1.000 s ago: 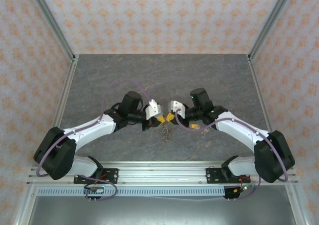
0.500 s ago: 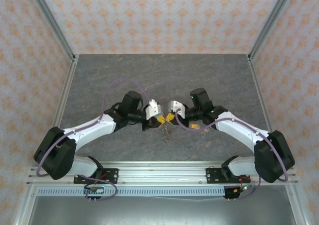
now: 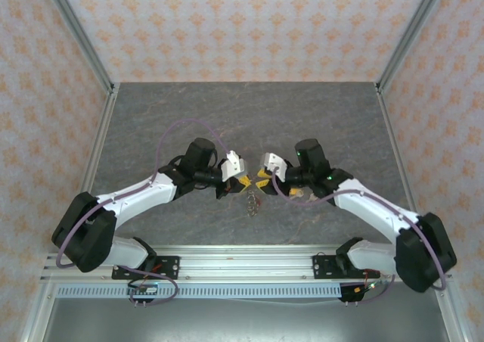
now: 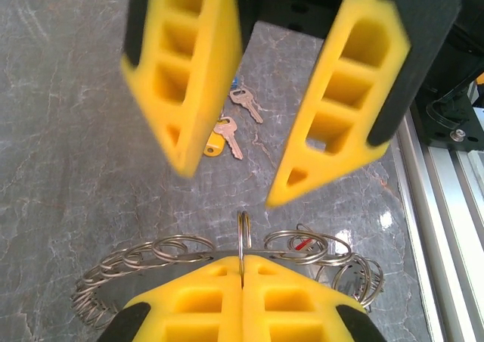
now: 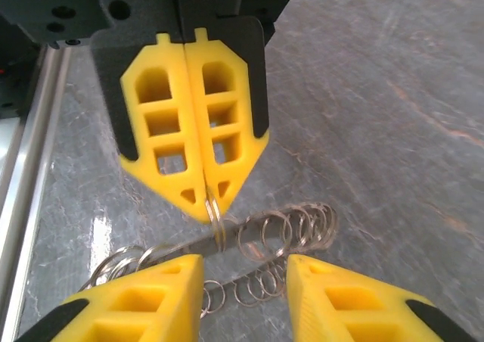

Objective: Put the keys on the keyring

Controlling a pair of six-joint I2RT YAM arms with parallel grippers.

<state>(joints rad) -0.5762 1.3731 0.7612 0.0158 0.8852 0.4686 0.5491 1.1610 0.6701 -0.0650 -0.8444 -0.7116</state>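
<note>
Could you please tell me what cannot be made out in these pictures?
- Blue key: left wrist view, head mostly hidden behind a finger of the right gripper.
- Red key: left wrist view, only a red sliver shows among the keyring loops.
- Keyring's near side: left wrist view, covered by the left gripper.
- Right gripper: left wrist view, edges motion-blurred.
- Keyring: top view, too small to read.

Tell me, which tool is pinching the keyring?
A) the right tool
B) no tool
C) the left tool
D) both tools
C: the left tool is squeezed shut on one loop of the keyring, while the right tool has its jaws standing apart.
</note>
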